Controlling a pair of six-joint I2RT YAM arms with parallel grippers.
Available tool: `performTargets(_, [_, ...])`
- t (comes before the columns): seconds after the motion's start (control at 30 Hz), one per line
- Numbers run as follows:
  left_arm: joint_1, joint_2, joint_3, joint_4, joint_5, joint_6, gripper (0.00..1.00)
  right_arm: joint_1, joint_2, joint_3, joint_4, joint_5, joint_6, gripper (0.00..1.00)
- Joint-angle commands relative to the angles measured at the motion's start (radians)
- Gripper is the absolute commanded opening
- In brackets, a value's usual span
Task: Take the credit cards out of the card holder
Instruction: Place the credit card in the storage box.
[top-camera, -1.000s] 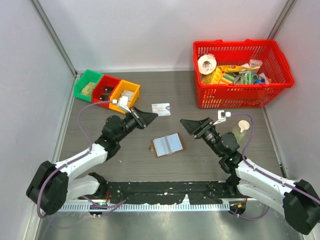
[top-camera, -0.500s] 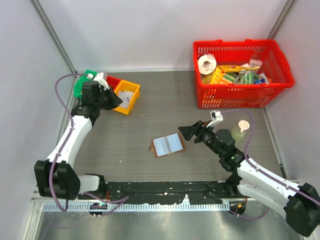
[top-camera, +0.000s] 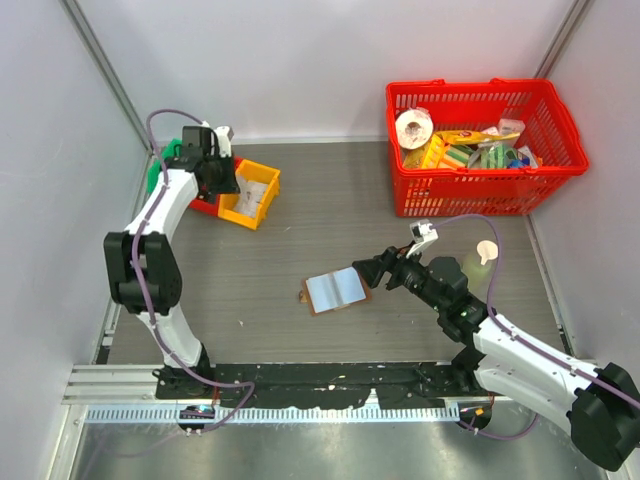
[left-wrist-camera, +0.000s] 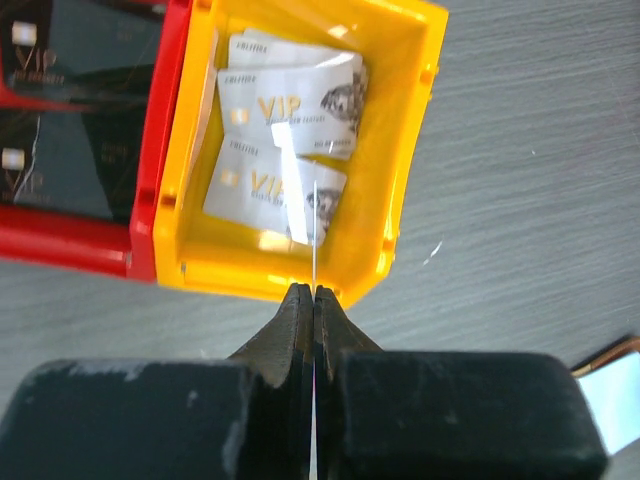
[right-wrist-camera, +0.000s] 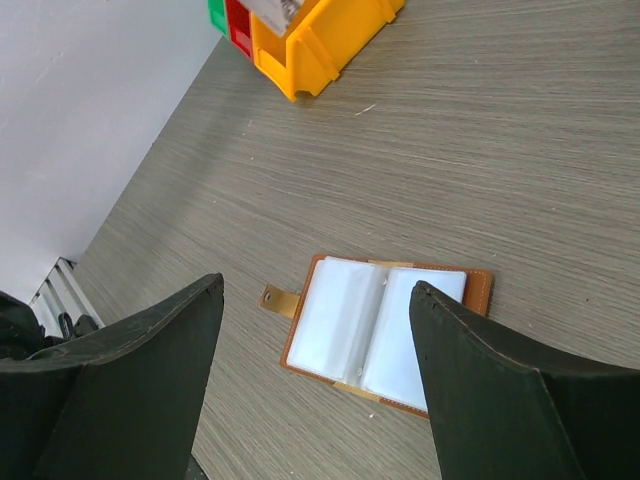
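Observation:
The brown card holder (top-camera: 337, 290) lies open on the table, its pale inner panels (right-wrist-camera: 375, 330) facing up. My right gripper (right-wrist-camera: 318, 290) hovers over it, open wide, a finger on each side and nothing held; in the top view this gripper (top-camera: 372, 268) is at the holder's right edge. My left gripper (left-wrist-camera: 314, 290) is shut on a thin credit card (left-wrist-camera: 315, 235) seen edge-on, poised over the yellow bin (left-wrist-camera: 405, 170). Several printed credit cards (left-wrist-camera: 290, 105) lie inside that bin. In the top view the left gripper (top-camera: 222, 183) is at the back left.
A red bin (left-wrist-camera: 150, 150) with dark cards adjoins the yellow one, and a green bin (top-camera: 160, 170) sits beyond, partly hidden by my left arm. A red basket (top-camera: 480, 195) full of goods stands back right. A small white object (top-camera: 487, 250) lies near my right arm.
The left arm swung from the table's middle to the bins at back left. The card held above the table has been carried there. The right gripper opened wider and moved toward the holder.

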Motion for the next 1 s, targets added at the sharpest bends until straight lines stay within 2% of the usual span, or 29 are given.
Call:
performTargets(0.0, [0.008,0.105,0.131,-0.028,0.099,0.094,0.0,0.004,-0.004,0.039,0.028,-0.031,-0.03,0.79])
performTargets(0.17, [0.011,0.211,0.211,-0.045,0.199,0.108,0.0,0.003,-0.003,0.045,0.013,-0.047,-0.03,0.79])
performTargets(0.33, [0.013,0.263,0.228,-0.049,0.182,0.109,0.02,0.004,-0.007,0.052,-0.014,-0.042,-0.039,0.79])
performTargets(0.43, [0.012,0.268,0.244,-0.063,0.083,0.105,0.2,0.004,0.005,0.066,-0.046,-0.036,-0.055,0.79])
performTargets(0.57, [0.013,0.248,0.28,-0.108,-0.03,0.12,0.36,0.004,0.04,0.103,-0.104,-0.039,-0.076,0.79])
performTargets(0.67, [0.011,0.208,0.291,-0.12,-0.062,0.108,0.48,0.004,0.063,0.123,-0.132,-0.037,-0.093,0.79])
performTargets(0.87, [-0.029,0.053,0.245,-0.134,-0.157,0.031,0.7,0.006,0.149,0.193,-0.237,-0.036,-0.139,0.79])
performTargets(0.97, [-0.072,-0.066,0.14,-0.108,-0.154,-0.055,0.83,0.006,0.203,0.232,-0.277,-0.031,-0.161,0.78])
